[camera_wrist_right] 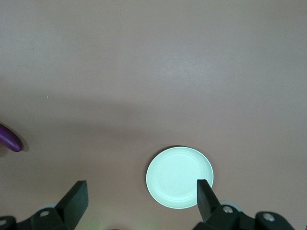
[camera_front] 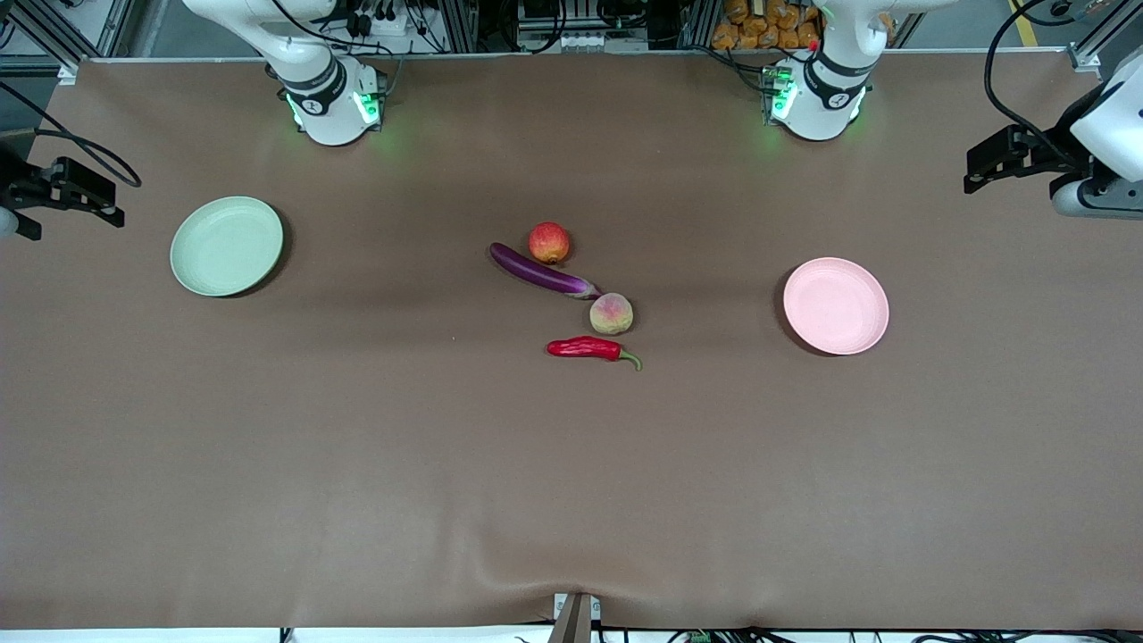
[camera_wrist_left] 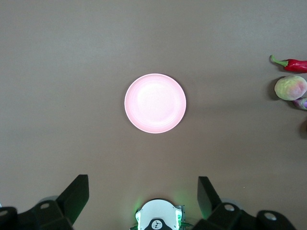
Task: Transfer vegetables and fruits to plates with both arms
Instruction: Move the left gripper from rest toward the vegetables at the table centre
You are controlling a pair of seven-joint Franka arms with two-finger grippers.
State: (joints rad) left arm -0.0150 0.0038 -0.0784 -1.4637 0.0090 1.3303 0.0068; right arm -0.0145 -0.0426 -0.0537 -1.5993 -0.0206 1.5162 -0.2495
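Brown cloth covers the table (camera_front: 357, 464), and at its middle the eggplant (camera_front: 543, 271) lies slantwise, its stem end touching the peach (camera_front: 612, 313), with the apple (camera_front: 548, 242) just beside it toward the bases and the chili pepper (camera_front: 589, 348) nearest the front camera, its green stem pointing toward the left arm's end. Both plates sit bare, the pale pink plate (camera_front: 836, 305) toward the left arm's end and the pale green plate (camera_front: 227, 246) toward the right arm's. Well apart from the produce, the left gripper (camera_wrist_left: 143, 194) hangs spread and empty high over the table near the pink plate, and the right gripper (camera_wrist_right: 142, 197) hangs likewise spread over the green plate's end.
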